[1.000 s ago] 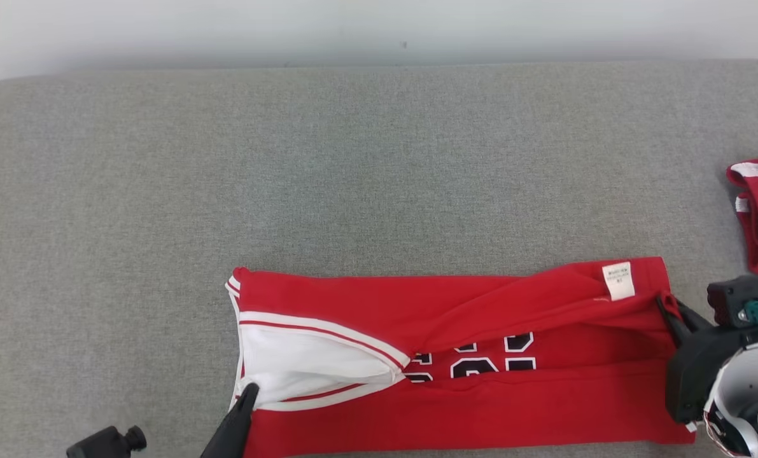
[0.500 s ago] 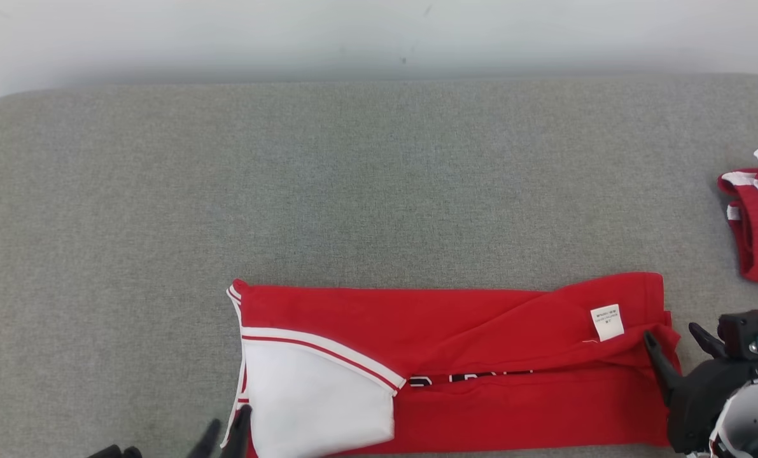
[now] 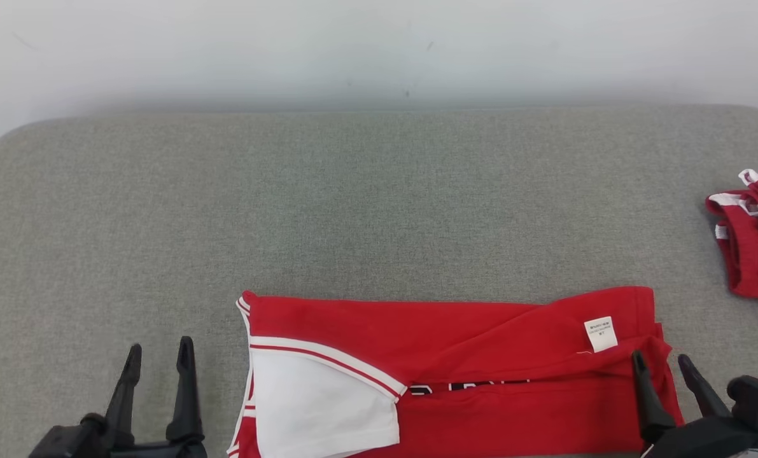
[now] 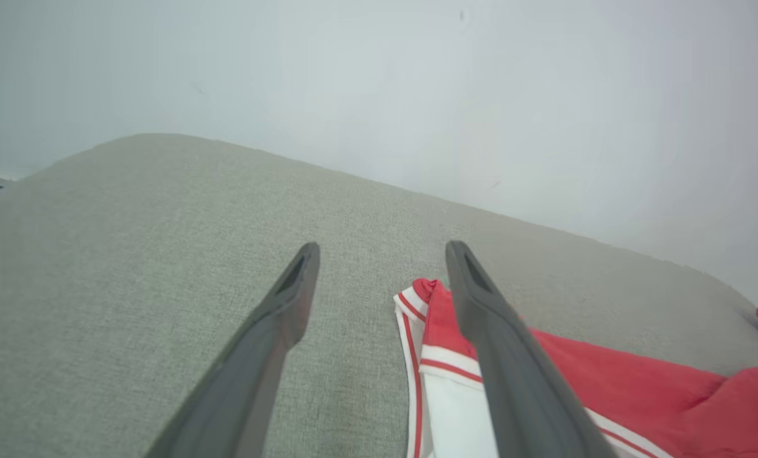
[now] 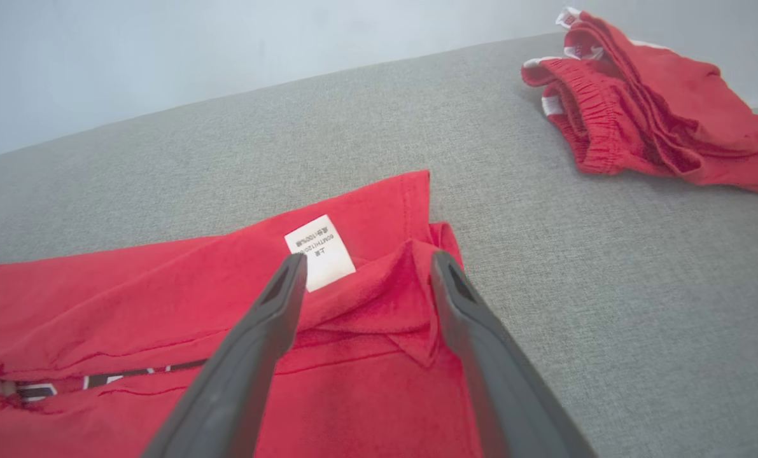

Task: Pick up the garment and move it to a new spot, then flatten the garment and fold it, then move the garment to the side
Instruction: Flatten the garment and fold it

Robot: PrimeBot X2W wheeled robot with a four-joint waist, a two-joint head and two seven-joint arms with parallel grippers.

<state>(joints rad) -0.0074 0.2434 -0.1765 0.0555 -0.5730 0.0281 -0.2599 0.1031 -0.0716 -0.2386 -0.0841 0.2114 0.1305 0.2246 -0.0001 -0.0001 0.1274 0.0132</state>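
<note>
The garment, a red jersey with white trim and a white inner panel, lies folded lengthwise as a long strip along the near edge of the grey padded surface. Its white label faces up near the right end. My left gripper stands open just left of the garment's left end, over bare surface. In the left wrist view the left gripper holds nothing, and the garment lies beside its right finger. My right gripper is open above the garment's right end, its fingers straddling a small raised fold near the label.
A second red garment lies crumpled at the right edge of the surface, also in the right wrist view. A pale wall rises behind the far edge. Bare grey surface stretches beyond and to the left of the jersey.
Both grippers went from shut to open and let go of the garment, whose top layer now lies flat. The left gripper has drawn off to the left. The camera view has shifted.
</note>
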